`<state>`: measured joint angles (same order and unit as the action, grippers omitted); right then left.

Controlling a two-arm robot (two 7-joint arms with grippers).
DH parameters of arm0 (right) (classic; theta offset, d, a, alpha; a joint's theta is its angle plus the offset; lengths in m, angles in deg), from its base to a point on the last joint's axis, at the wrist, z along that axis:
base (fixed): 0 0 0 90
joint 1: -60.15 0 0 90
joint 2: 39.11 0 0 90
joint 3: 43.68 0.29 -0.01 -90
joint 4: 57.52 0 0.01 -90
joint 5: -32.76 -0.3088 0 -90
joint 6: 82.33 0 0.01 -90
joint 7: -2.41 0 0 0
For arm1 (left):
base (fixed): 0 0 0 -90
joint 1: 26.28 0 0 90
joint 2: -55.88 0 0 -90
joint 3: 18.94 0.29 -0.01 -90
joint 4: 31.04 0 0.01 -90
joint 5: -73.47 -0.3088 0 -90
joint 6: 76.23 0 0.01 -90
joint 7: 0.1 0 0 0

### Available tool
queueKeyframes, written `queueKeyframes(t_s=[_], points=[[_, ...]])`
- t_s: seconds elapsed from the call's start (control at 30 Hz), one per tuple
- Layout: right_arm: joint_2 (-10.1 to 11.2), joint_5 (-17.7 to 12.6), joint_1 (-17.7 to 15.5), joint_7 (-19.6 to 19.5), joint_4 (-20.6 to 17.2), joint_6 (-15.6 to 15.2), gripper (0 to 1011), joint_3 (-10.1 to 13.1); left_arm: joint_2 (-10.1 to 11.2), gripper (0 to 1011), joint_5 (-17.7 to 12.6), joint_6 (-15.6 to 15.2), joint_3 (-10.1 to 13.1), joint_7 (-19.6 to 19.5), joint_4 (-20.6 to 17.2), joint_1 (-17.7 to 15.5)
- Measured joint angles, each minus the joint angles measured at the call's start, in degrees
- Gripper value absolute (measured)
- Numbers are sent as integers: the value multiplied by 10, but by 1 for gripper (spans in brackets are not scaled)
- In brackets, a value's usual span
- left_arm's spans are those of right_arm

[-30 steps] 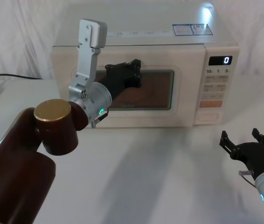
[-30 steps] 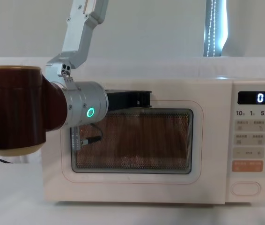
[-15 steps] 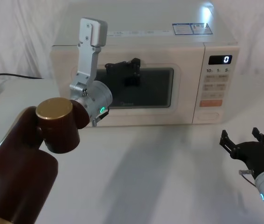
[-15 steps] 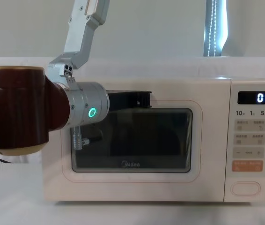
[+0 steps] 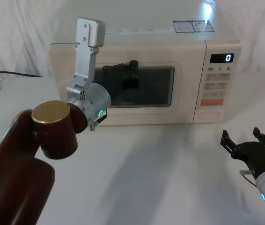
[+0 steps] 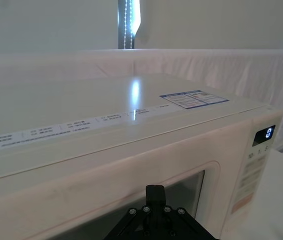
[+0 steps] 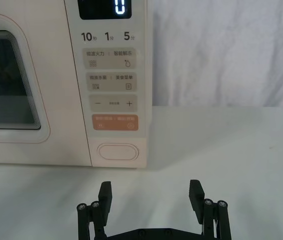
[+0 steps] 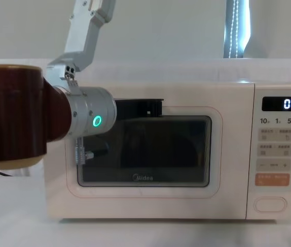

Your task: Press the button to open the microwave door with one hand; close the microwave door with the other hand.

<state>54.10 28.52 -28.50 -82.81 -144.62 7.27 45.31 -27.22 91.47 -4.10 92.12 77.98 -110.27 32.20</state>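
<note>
Since earlier: microwave door [image 8: 143,149] dark, left hand [image 5: 133,68] against it.

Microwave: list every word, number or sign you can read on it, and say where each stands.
"0": lit display atop the control panel.
"10", "1", "5": row under the display.
"−" and "+": one key.
"Midea": the microwave door, at the bottom of the window.
Chinese key captions and the top sticker: too small to read.

Lab or test booth: white cloth [image 5: 160,173] draped over table, white curtains [image 5: 20,33] behind, lone microwave [image 5: 123,42].
</note>
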Motion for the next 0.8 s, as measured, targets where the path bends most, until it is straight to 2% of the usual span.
queueKeyframes(t_s=[0.17,0.4,0.6,0.8], points=[[0,0,0,0,0,0,1002,0,8,0,-1,-26,-8,15,-48,28],[0,0,0,0,0,0,1002,0,21,0,-5,-38,-30,38,-114,79],[0,0,0,0,0,0,1002,0,39,0,-19,-32,-59,65,-172,144],[0,0,0,0,0,0,1002,0,58,0,-34,-4,-95,80,-216,219]])
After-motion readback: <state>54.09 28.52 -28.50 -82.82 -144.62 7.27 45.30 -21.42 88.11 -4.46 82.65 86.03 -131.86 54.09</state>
